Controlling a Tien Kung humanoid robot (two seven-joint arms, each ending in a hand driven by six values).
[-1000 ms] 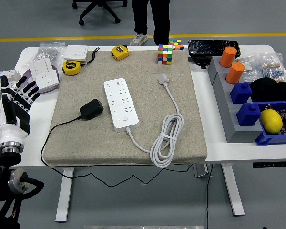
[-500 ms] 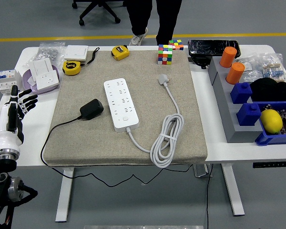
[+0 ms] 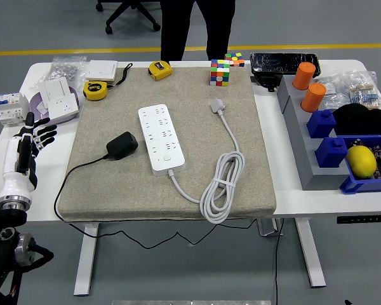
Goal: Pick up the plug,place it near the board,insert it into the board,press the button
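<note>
1. L hand point(image 3: 30, 136) at far-left edge of white table point(image 3: 276, 121), over bare top left of the mat. Vs 1 s ago it sits lower and nearer the table's near-left edge; vs 0.5 s ago nearly same spot, a shade farther in. Fingers spread, holding nothing. R hand not in view.
2. Person at far side has shifted: dark trouser legs point(image 3: 189, 28) now apart behind the far edge; hands not seen.
3. Black boxy plug adapter point(image 3: 122, 145) lies on the beige felt mat point(image 3: 114, 184), just left of the white multi-socket power board point(image 3: 160, 138), close but apart, not inserted. Thin black cord trails off the near-left. No shift across frames.
4. Meaning: hand well apart from plug, nothing gripped. Plug by the board fits either waiting for pickup or already set near it; can't tell which.
5. Surface: mat covers mid-table; board's white cable coiled near-right, its grey plug point(image 3: 217, 105) lying free.
6. Room: grey floor, yellow line, office chair base far left. Clutter: yellow tape measures, colour cube point(image 3: 220, 72), orange cylinders, blue bins.
</note>
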